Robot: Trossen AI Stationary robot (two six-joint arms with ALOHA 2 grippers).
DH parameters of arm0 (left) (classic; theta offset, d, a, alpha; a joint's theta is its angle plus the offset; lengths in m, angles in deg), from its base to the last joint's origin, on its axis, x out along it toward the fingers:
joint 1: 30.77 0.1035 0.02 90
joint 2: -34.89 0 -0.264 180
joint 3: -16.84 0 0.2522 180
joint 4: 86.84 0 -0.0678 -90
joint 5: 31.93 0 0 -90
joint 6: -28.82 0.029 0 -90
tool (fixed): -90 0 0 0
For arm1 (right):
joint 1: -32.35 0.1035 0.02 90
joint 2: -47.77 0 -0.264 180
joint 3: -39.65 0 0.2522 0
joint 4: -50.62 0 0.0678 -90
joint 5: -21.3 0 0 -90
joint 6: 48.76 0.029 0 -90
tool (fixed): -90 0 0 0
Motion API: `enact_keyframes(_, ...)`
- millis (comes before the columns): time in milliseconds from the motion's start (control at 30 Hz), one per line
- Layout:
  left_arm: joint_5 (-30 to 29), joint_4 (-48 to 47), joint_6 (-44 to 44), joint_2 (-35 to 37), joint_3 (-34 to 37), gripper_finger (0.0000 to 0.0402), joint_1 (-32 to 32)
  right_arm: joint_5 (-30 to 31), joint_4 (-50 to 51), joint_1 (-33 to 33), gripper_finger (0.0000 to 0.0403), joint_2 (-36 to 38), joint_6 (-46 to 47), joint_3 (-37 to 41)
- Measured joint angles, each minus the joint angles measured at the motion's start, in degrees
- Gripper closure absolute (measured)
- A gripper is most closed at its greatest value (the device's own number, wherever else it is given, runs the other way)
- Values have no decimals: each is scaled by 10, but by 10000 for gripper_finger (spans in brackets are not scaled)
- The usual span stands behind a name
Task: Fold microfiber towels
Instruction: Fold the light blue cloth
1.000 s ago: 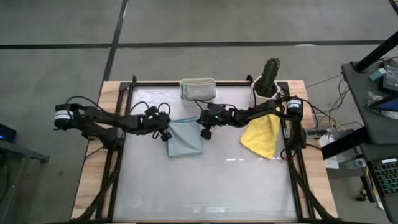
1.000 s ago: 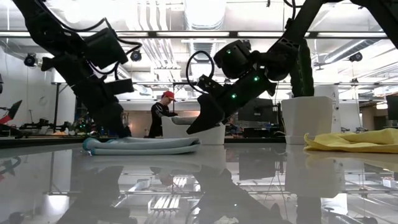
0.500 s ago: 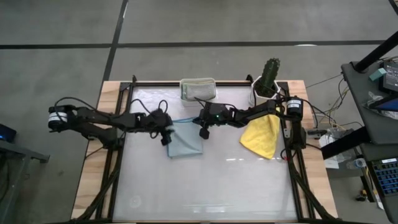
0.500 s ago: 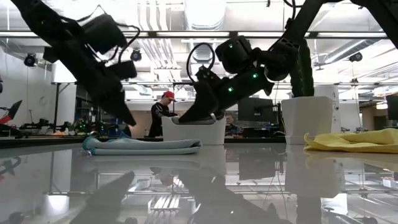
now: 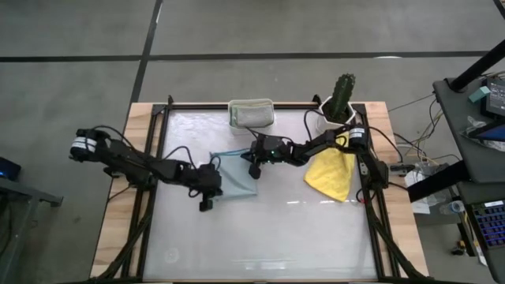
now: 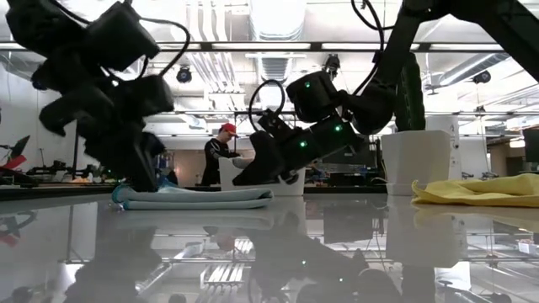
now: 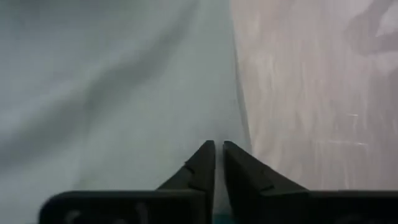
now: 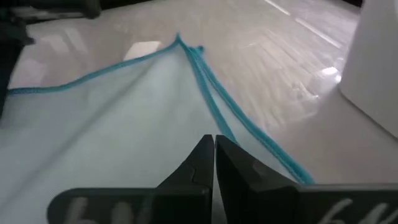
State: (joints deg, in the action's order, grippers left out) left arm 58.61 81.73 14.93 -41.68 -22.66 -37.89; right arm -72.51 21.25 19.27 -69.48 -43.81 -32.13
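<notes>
Pale blue-grey towel [image 5: 235,175] lay folded at mid-table, between my two claws. My left gripper [image 5: 207,200] sat at its near left corner, fingers pressed together, pinching nothing I could see. My right gripper [image 5: 254,168] rested at the towel's far right edge, likewise closed and empty. Yellow towel [image 5: 332,172] lay crumpled to the right, unfolded. Judged: one fold done, smoothing left, then yellow.

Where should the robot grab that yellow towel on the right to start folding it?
Likely the yellow towel is best pinched at its pointed near corner, coming from above. It lies crumpled and partly doubled over beside the right arm, so a free corner at its edge lifts a single layer most cleanly.
</notes>
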Motion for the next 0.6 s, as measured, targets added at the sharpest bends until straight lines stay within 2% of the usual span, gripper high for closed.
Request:
enact_keyframes(100,1,4,-21,-27,0,399,-3,8,17,-7,394,0,-3,0)
enact_keyframes(300,8,14,-34,-58,-2,398,-3,13,40,-21,394,0,-4,0)
enact_keyframes(600,16,0,-36,-24,1,398,-3,13,44,-23,394,13,-15,0)
